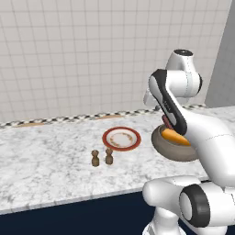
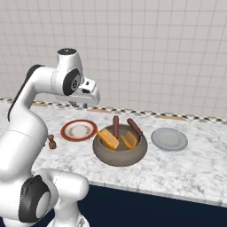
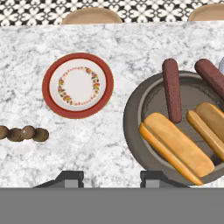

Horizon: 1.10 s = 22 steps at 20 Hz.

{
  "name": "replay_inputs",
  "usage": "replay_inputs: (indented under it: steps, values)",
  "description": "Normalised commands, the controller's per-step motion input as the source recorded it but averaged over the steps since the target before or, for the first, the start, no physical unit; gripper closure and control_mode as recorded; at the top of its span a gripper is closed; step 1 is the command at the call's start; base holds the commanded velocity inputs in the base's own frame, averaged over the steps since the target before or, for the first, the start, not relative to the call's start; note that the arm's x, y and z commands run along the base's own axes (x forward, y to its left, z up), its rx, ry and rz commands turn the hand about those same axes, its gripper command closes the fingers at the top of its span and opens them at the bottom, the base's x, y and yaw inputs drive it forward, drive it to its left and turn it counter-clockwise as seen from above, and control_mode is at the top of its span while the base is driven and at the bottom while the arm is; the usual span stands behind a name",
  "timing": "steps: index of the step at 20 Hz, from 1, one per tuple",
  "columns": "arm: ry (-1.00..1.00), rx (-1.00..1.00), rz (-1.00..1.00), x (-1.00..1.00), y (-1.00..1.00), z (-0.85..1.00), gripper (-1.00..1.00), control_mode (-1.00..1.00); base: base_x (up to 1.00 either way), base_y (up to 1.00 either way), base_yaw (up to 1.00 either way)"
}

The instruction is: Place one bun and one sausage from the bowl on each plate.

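Note:
The brownish-grey bowl (image 3: 133, 118) (image 2: 119, 156) (image 1: 170, 149) holds two orange-yellow buns (image 3: 177, 146) (image 3: 211, 124) (image 2: 107, 138) and two dark sausages (image 3: 172, 89) (image 3: 212, 76) (image 2: 115, 126) that lean on its far rim. Left of the bowl lies the red-rimmed plate (image 3: 49, 85) (image 2: 79, 130) (image 1: 121, 138), with nothing on it. On the bowl's right, the pale grey plate (image 2: 169, 139) is bare too. My gripper (image 3: 111, 178) (image 2: 79, 103) hangs open and empty high above the counter, over the gap between the red-rimmed plate and the bowl.
Two small brown shakers (image 1: 95, 158) (image 3: 22, 133) stand on the marble counter in front of the red-rimmed plate. A tiled wall with a patterned strip (image 3: 131, 11) closes off the back. The counter's front edge (image 1: 69, 199) runs below.

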Motion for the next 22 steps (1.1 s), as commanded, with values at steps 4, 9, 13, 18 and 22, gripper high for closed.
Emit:
replay_inputs:
  steps: [4,9,13,18,22]
  values:
    - [0.00,0.00,0.00,0.00,0.00,0.00,-1.00,1.00,0.00,-0.03,0.00]
    - [0.00,0.00,0.00,0.00,0.00,0.00,-1.00,1.00,0.00,-0.38,0.00]
    - [0.00,0.00,0.00,0.00,0.00,0.00,-1.00,1.00,0.00,-0.66,0.00]
    - [0.00,0.00,0.00,0.00,0.00,0.00,-1.00,1.00,0.00,-0.67,0.00]
    - [0.00,0.00,0.00,0.00,0.00,0.00,-1.00,1.00,0.12,-0.48,0.00]
